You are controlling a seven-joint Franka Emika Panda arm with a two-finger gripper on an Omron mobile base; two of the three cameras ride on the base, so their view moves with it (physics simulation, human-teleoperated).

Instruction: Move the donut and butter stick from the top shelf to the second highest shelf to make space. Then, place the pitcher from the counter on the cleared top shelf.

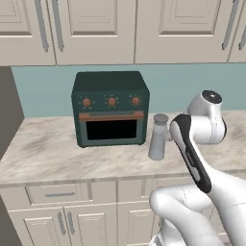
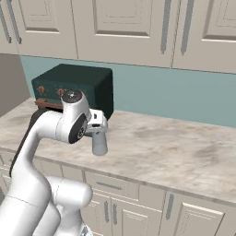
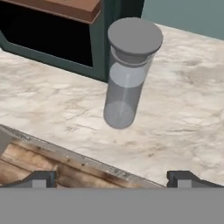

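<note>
The pitcher (image 1: 158, 137) stands upright on the counter (image 1: 48, 153), just beside the right front corner of a dark green toaster oven (image 1: 110, 108). It is a tall clear cylinder with a flat grey lid on top. The oven sits toward the back edge of the counter, against the teal wall, and it has three orange knobs and a brown handle above its dark window. The pitcher is nearer to the middle of the counter's depth than to the front edge.

In the hand view, the pitcher (image 3: 127, 74) is seen from above and a little tilted, and its lid is the nearest part to the camera. The marbled counter (image 3: 188, 113) spreads around it, and the oven's (image 3: 52, 30) dark opening lies behind it on the left. The two dark fingertips (image 3: 38, 178) of the gripper (image 3: 112, 179) rise at the bottom, far from each other, so the jaws are wide open and hold nothing. The gripper hovers over the front edge of the counter and is apart from the pitcher.

In the right base view, the hand of the arm partly covers the pitcher (image 2: 99, 144), and only its lower body shows below the hand. Pale cabinets (image 1: 96, 29) hang above the counter, and pale drawers and doors (image 1: 57, 211) are under its front edge.
</note>
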